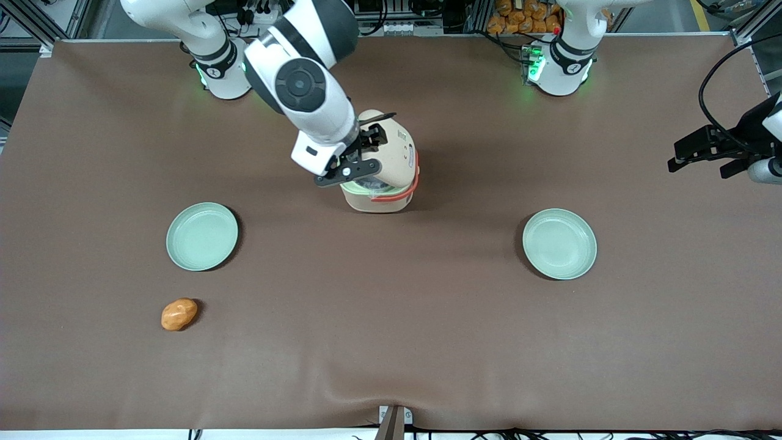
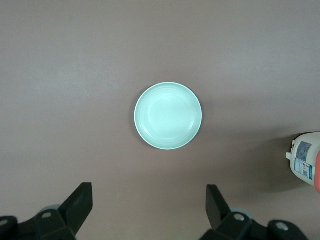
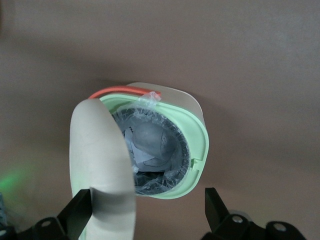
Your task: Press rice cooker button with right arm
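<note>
- Front view: nearest the camera, an orange rounded object [image 1: 179,314] lies toward the table's [image 1: 391,342] front edge at the working arm's end; two green plates [image 1: 202,236] sit farther in, one toward each end, well apart
- The rice cooker [image 1: 385,168] stands mid-table between them, its cream lid [image 1: 397,150] swung up, so I judge the latch already released; the button itself I cannot pick out
- The right arm [image 1: 305,79] reaches over it, its gripper [image 1: 357,160] at the cooker's open mouth
- Left wrist view: a green plate and a sliver of the cooker at the frame edge
- Right wrist view: the gripper's fingers [image 3: 77,212] are spread wide, holding nothing, straddling the raised lid, grey inner pot [image 3: 155,155] and pale green rim [image 3: 200,145] exposed
</note>
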